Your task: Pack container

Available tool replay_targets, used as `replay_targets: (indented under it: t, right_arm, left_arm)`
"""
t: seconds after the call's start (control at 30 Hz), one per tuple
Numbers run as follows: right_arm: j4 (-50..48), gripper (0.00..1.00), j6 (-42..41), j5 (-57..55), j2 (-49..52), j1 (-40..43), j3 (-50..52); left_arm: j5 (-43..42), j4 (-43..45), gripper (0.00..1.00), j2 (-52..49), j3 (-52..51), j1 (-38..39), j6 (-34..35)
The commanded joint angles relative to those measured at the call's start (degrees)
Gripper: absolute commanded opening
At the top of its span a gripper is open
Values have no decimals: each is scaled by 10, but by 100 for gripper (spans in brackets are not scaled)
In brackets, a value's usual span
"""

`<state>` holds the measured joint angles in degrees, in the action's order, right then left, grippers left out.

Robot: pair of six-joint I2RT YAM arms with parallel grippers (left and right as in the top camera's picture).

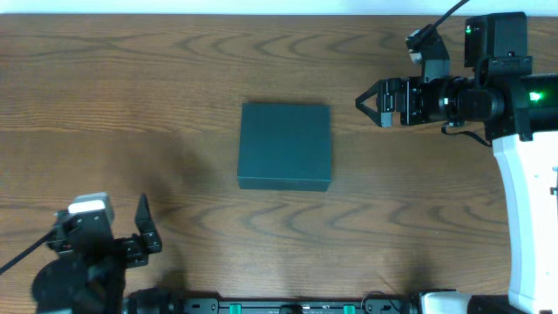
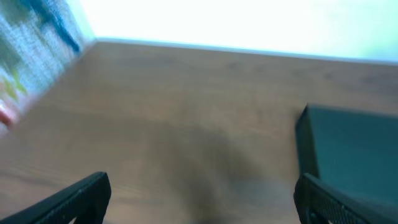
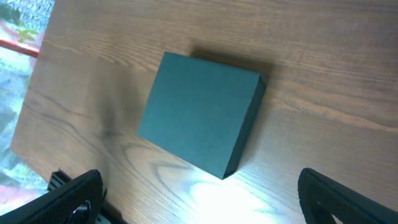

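Note:
The container (image 1: 285, 146) is a dark teal-green square box lying flat with its lid shut in the middle of the wooden table. It also shows in the right wrist view (image 3: 199, 112) and at the right edge of the left wrist view (image 2: 354, 152). My right gripper (image 1: 370, 102) is open and empty, to the right of the box and apart from it. My left gripper (image 1: 146, 222) is open and empty near the front left of the table, well away from the box.
The wooden table (image 1: 131, 105) carries only the box. The right arm's white base (image 1: 532, 218) stands at the right edge. A black rail (image 1: 288, 305) runs along the front edge.

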<state>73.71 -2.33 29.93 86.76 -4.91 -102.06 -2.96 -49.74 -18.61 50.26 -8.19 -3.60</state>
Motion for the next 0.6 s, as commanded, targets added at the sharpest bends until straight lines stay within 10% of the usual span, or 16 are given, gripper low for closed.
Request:
replay_targets:
  t: [0.0, 0.57]
  right_arm:
    - [0, 99, 3, 2, -2, -4, -6]
    - [0, 99, 3, 2, -2, -4, -6]
  left_arm:
    - [6, 63, 95, 39, -101, -5, 43]
    - [10, 204, 95, 170, -378, 11, 128]
